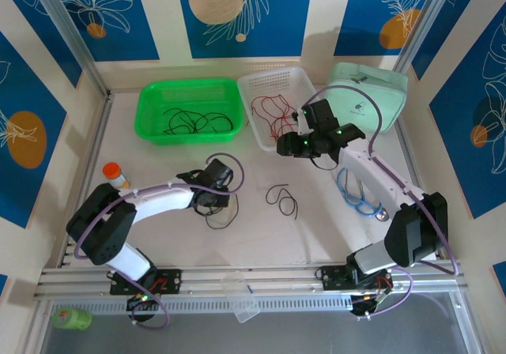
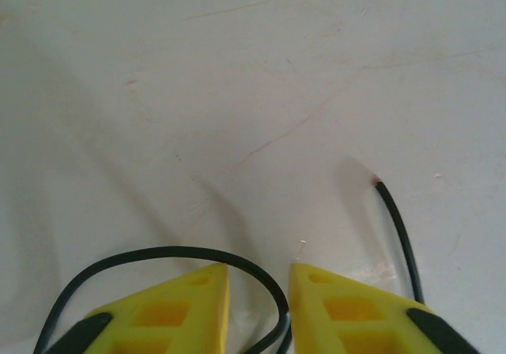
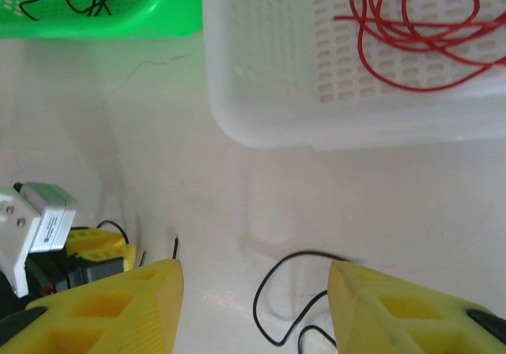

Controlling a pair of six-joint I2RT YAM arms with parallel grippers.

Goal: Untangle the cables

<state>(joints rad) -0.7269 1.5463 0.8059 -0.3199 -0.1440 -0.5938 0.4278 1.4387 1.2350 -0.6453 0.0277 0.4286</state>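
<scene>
Nearest the arm bases, the left gripper [image 1: 217, 204] is hanging low over the table [image 1: 261, 243]. Its yellow fingers [image 2: 190, 306] are standing close together with a narrow gap at the tips. A black cable [image 2: 158, 253] is curving over the left finger and dropping into that gap (whether the pads are actually pinching it I cannot tell). Its loose end [image 2: 399, 235] is lying on the table just right of the right finger.

A little farther out, mid-table, a loose black cable [image 1: 282, 198] is lying in a small curl, well apart from the left gripper.

Beyond it the right gripper [image 1: 288, 144] is hovering beside the near corner of the white basket [image 1: 269, 76]. Its jaws are standing wide apart with nothing between the pads. Its wrist camera is showing the loose black cable [image 3: 257, 299] on the table beneath the opening.

Farthest back, the red cables [image 1: 269, 113] are lying tangled inside the white basket. To its left the green basket [image 1: 190, 89] is holding a bundle of black cables [image 1: 198, 121].
</scene>
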